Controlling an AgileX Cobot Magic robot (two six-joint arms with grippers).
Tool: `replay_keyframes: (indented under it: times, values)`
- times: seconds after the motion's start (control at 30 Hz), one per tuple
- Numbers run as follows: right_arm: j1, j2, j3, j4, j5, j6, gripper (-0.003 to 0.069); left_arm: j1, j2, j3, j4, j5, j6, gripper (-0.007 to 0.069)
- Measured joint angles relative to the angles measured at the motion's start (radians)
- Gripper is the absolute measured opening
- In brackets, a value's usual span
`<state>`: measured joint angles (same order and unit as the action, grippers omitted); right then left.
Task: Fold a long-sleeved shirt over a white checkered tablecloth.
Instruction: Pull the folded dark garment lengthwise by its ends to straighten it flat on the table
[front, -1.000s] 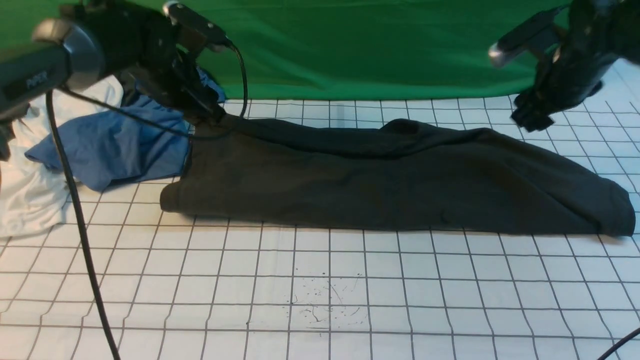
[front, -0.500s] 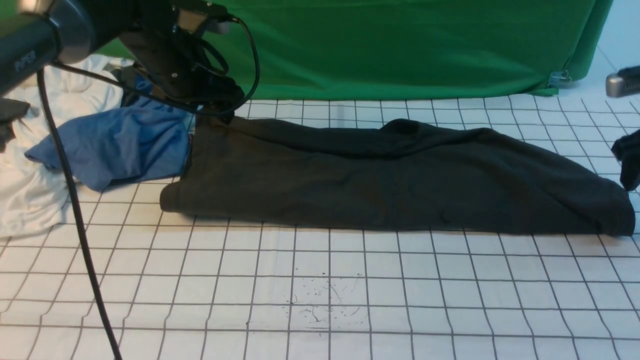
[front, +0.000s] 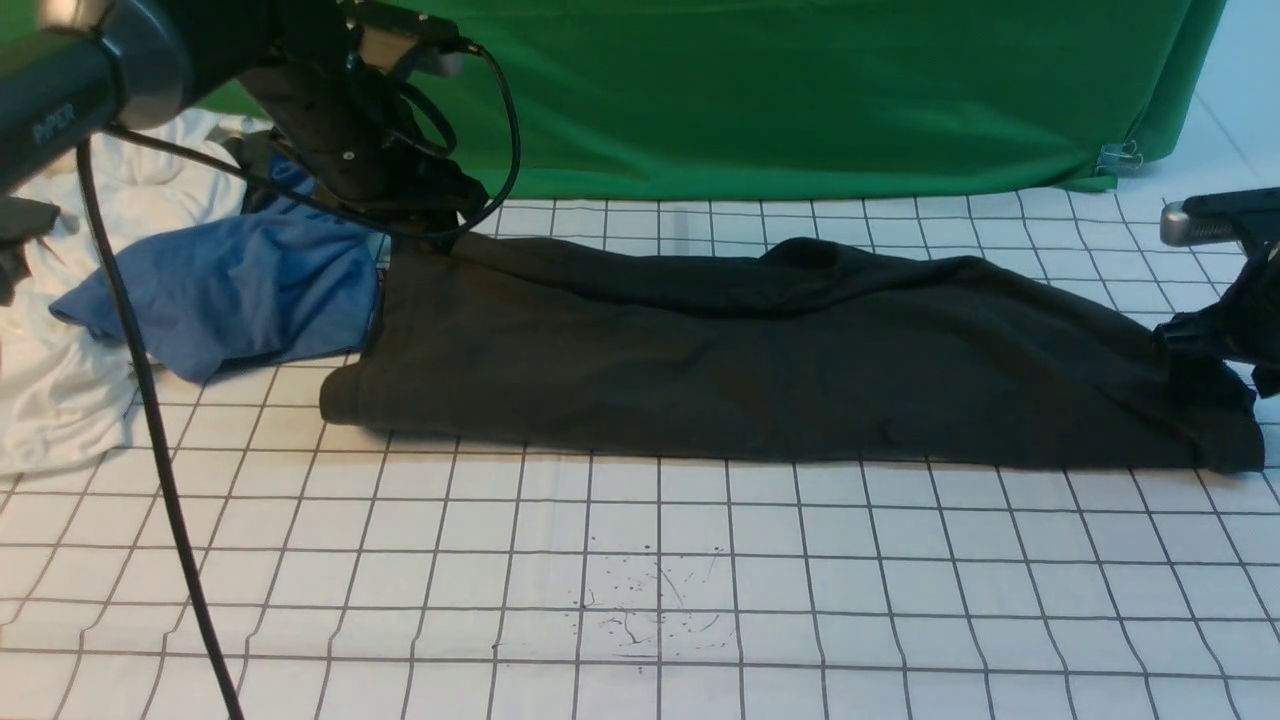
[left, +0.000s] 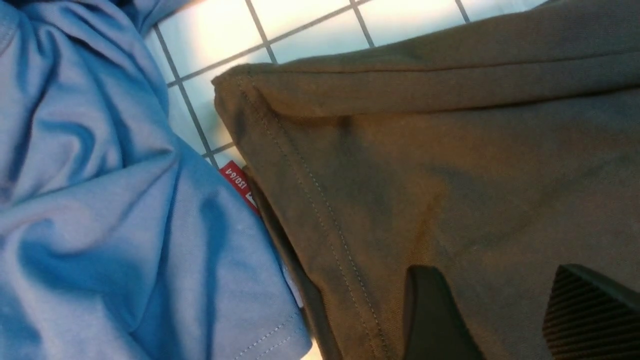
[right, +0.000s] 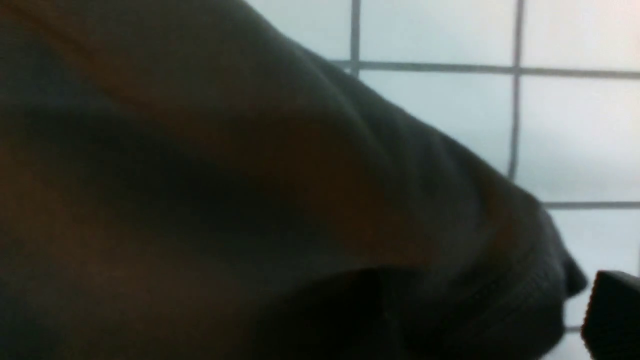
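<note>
The fingers of my left gripper (left: 495, 280) stood apart. They were above the far left corner of the large dark charcoal cotton long-sleeved shirt (front: 780, 360), with flat fabric below them, nothing pinched. In the front view this gripper (front: 430, 225) was over that same corner.

My right gripper (right: 480, 305) was also apart. The rounded right end of the shirt lay between its fingers, and one finger (right: 615, 315) was clear of the fabric; the picture there was blurred. From the front it (front: 1200, 340) was low over that end, near the right edge of the cloth.

The shirt lay folded in a long band across the far half of the wide white checkered tablecloth with thin grey lines (front: 640, 560).

A crumpled blue garment (front: 230, 290) touched the shirt's left end, with a small red size tag (left: 239, 186) between them. A white garment (front: 50, 400) lay at the left edge. The green backdrop cloth (front: 800, 90) hung along the far edge.
</note>
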<state>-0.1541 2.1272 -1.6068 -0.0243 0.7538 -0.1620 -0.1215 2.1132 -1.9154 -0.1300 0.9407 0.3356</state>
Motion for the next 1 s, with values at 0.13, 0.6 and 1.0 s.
replay_keyframes:
  times: [0.13, 0.6, 1.0]
  values:
    - [0.000, 0.000, -0.005, 0.001, -0.012, 0.001, 0.0231, 0.000, 0.000, 0.000, 0.002, 0.000, 0.003, 0.0211]
    - [-0.032, 0.000, -0.174, 0.009, 0.011, -0.018, 0.0065, 0.000, 0.000, 0.000, 0.003, 0.035, 0.043, 0.0170]
    - [-0.062, 0.004, -0.190, 0.004, 0.081, 0.062, 0.0663, 0.000, 0.000, 0.000, 0.003, 0.051, 0.052, 0.0170]
